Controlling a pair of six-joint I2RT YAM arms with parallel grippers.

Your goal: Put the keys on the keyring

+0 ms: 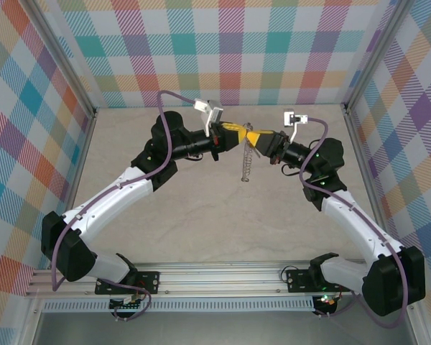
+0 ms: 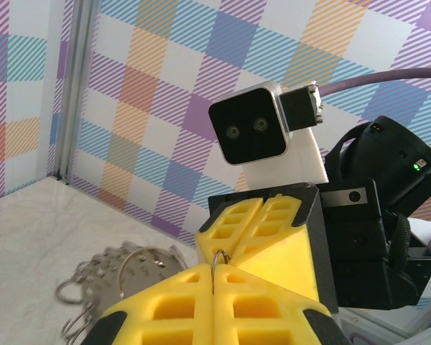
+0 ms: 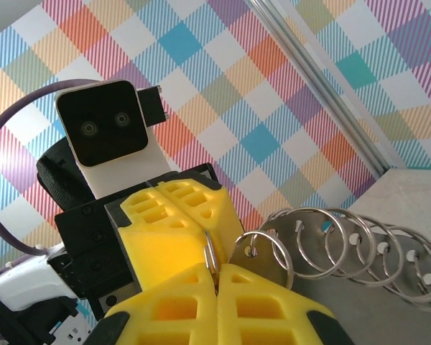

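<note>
Both arms meet tip to tip above the middle of the table. My left gripper and my right gripper are each shut on the same thin silver ring, from opposite sides. That ring belongs to the keyring, a long flat metal strip with a row of holes and a thin silver ring through each. The strip hangs down from the grip toward the table. In the left wrist view it dangles blurred at the lower left, with the right gripper's yellow fingers facing me. The keys are out of view.
The table top is pale and marbled, enclosed by checked fabric walls with metal posts at the corners. An aluminium rail runs along the near edge, carrying both arm bases.
</note>
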